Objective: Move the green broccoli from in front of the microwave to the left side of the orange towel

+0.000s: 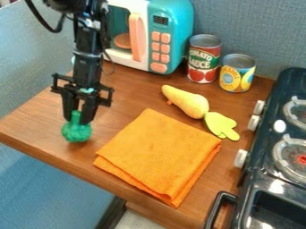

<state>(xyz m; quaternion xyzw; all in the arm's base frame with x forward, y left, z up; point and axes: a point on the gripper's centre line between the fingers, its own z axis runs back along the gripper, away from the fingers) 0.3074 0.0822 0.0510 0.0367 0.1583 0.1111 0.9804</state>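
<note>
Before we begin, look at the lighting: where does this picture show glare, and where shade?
In the camera view, white glints sit on the glossy black stove; the orange cloth looks mostly matte, darker along its right-hand folds; the black fingers stay dark beside the brighter green toy broccoli.

black arm (88,71) upright, gripper (76,118) downward, fingers (90,109) clamped
</note>
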